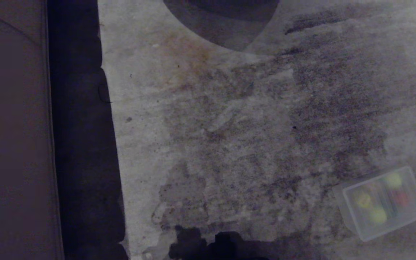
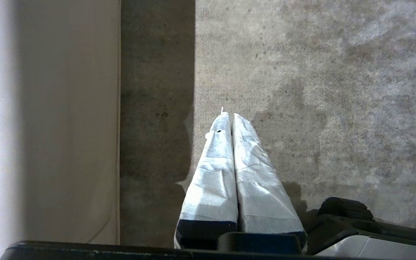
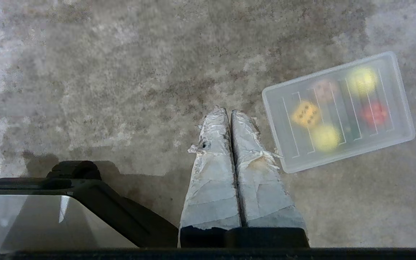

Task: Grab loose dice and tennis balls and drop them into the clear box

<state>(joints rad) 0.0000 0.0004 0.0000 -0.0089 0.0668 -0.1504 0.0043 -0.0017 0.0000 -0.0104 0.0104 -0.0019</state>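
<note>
A grey, mottled rug fills most of the head view, with neither arm in sight. At the lower right the clear box (image 1: 381, 204) sits on the rug, slightly turned, and blurred shapes show through it: two yellow-green tennis balls (image 1: 393, 179), a red die (image 1: 400, 198) and a yellowish die (image 1: 362, 199). Along the left runs a dark strip (image 1: 81, 144) beside a brownish flat panel (image 1: 13, 137). A round dark shape (image 1: 222, 18) cuts in at the top edge, and a black part of the robot (image 1: 208, 245) shows at the bottom.

From the left wrist, the left end effector (image 2: 231, 116) points down at bare rug, its two white-wrapped fingers (image 2: 215, 169) pressed together with nothing between them. A beige panel (image 2: 67, 119) and a shadowed strip lie to one side; a black and silver piece of the robot's base (image 2: 356, 231) sits near the fingers' root.

From the right wrist, the right end effector (image 3: 228, 112) likewise hangs over the rug, its taped fingers (image 3: 211, 173) closed on nothing. The clear box (image 3: 338, 110) lies just beside the fingertips, apart from them, holding the two tennis balls (image 3: 362, 80), the red die (image 3: 374, 112), an orange-yellow die with dark dots (image 3: 305, 113) and a dull pinkish die (image 3: 324, 89). No writing is legible anywhere.
</note>
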